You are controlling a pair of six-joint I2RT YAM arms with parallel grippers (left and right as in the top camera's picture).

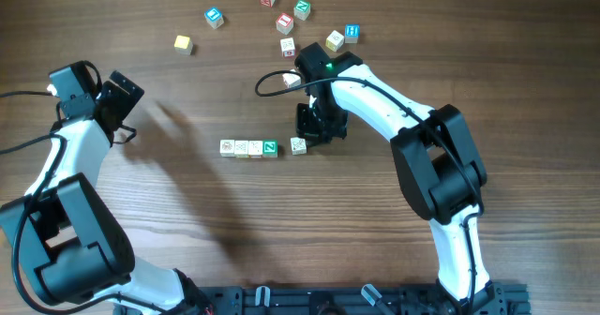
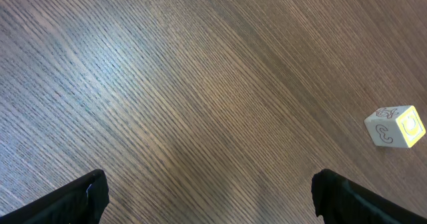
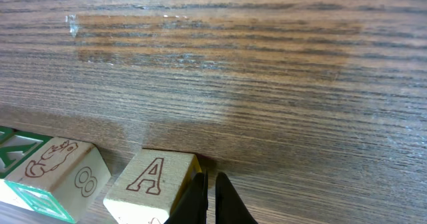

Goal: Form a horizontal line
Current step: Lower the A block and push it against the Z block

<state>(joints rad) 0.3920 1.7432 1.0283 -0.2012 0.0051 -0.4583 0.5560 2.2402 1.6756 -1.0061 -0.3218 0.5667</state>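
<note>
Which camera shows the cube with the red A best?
Right wrist: the A cube sits close, letter readable, beside the right gripper. Overhead shows it tiny, just off the row, letter unreadable. Left wrist misses it.

The A cube (image 3: pixel 152 184) is cut off by the bottom edge of the right wrist picture, and so is the 8 cube (image 3: pixel 60 174) just left of it, while farther left only a corner of a green cube (image 3: pixel 17 147) shows. Just right of the A cube, only the tips of the right gripper (image 3: pixel 211 184) peek in. From above, the marks on the pale cubes in the row (image 1: pixel 248 147) left of the A cube are too small to read.
</note>
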